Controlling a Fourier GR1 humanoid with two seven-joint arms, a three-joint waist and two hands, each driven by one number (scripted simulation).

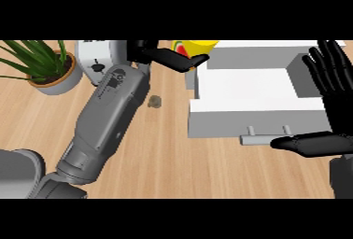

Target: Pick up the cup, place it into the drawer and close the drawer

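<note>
— What sort of place is pictured?
— A kitchen, seen from above: a light wood-grain counter (179, 158) carries a white toaster-like appliance (96, 58), partly hidden, so possibly something else.
— Anything more domestic?
— A potted plant (43, 60) at the left, and a white drawer (255, 100) standing open

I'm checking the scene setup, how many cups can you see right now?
1: a yellow cup at the far edge, above the open drawer's left corner, held in the left hand. Others may be hidden.
</note>
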